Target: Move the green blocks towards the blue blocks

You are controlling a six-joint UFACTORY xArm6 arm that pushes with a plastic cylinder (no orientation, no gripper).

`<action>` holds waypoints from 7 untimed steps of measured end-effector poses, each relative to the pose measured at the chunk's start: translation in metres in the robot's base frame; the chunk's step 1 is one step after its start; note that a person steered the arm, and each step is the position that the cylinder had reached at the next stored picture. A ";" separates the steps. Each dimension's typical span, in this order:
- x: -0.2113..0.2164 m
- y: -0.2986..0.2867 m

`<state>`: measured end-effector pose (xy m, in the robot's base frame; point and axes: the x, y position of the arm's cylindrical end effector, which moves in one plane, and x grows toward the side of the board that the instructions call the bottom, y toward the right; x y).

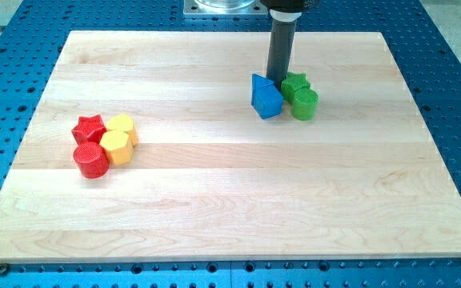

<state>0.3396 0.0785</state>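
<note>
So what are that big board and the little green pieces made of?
The board looks like pale wood with a smooth matt finish: grain streaks and plank seams show. The green star and green cylinder look like moulded plastic, uniformly coloured with a slight sheen, though painted wood cannot be excluded.

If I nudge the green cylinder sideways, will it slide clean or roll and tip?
The green cylinder stands on its flat end, squat, so it will probably slide rather than roll or tip. It sits close against the green star block and near the blue block, so it may drag or turn those.
</note>
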 end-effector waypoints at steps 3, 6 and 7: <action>0.005 0.007; -0.008 0.102; 0.006 0.022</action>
<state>0.3453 0.1000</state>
